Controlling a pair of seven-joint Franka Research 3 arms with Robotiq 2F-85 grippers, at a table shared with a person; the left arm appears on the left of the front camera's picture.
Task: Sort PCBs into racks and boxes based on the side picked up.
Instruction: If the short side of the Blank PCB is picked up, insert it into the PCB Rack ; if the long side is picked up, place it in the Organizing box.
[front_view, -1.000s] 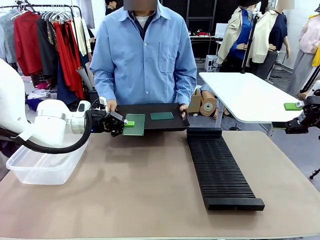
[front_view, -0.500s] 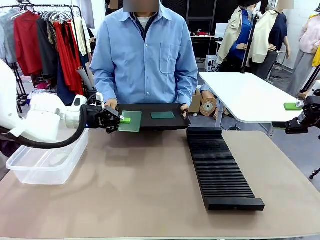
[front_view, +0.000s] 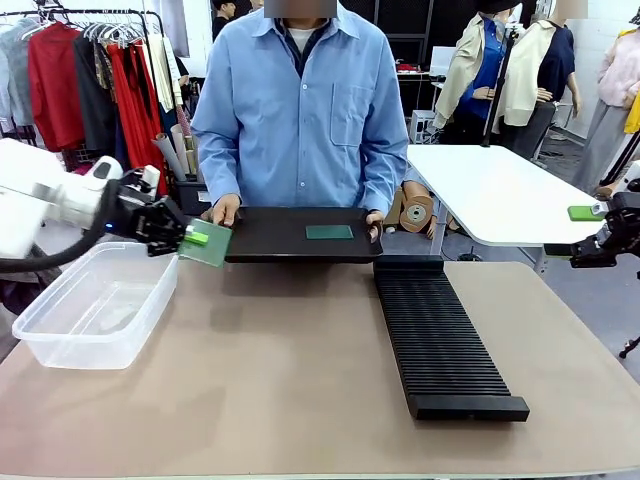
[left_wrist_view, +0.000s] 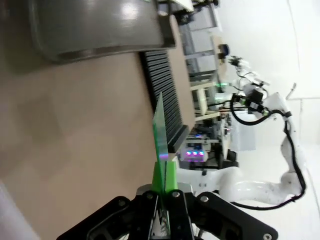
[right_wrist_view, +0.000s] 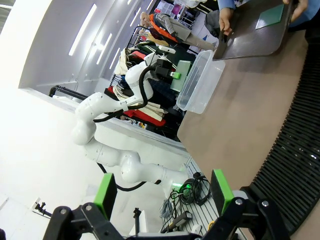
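Left claw (front_view: 195, 238) clamped on one short edge of a PCB (front_view: 208, 245), carried in the air. In the left wrist view the board stands edge-on between the pads and points straight out from the claw.

Step in hand, as I judge it: transfer of a picked board to the box (front_view: 60, 340), which lies below the claw and towards the arm's own side. The board hangs near the box's far right corner, not yet over the opening.

Next move, by my reading: draw the claw back over the open box, lower or tilt the board inside the rim, then part the pads.

Edges: the tray (front_view: 285, 245) ends just right of the board, with a person's hand (front_view: 224, 210) on that corner. A second PCB (front_view: 329, 232) lies flat on the tray, farther right. The box rim passes close under the board.

Open room: bare desk (front_view: 280, 350) in front of the claw. The rack (front_view: 440, 340) is well apart to the right. The right claw (right_wrist_view: 163, 194) waits wide open, holding nothing, off the desk's right side.
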